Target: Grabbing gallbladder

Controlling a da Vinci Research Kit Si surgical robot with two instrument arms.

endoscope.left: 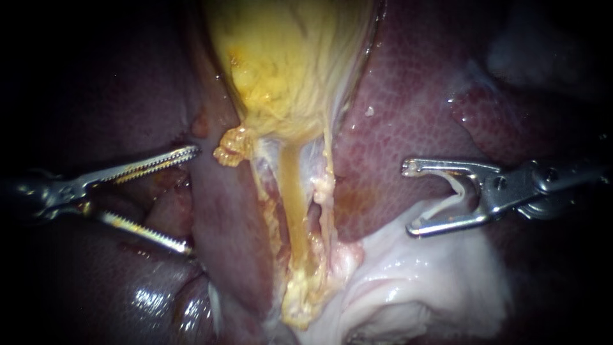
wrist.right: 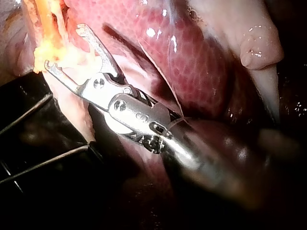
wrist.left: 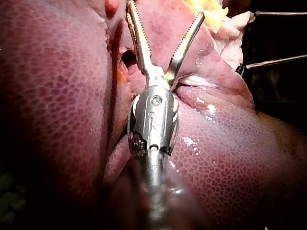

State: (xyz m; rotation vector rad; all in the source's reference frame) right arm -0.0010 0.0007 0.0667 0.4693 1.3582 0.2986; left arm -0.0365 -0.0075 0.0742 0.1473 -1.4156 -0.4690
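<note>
Jaws gape wide on left instrument [endoscope.left: 191, 199], empty, and right instrument [endoscope.left: 410, 198], loaded with an open clip, flanking one gallbladder [endoscope.left: 287, 64].

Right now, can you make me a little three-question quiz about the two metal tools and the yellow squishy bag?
1. True or false: the left instrument is shut on the gallbladder.
2. Pick one. The jaws of the right instrument are: A open, loaded with an open clip; B shut together; C shut on a clip.
3. Fill the gap: the dark red speckled tissue on both sides of the gallbladder is the ____.

Key: 1 false, its jaws stand open and hold nothing. 2 A. 3 liver.
</note>
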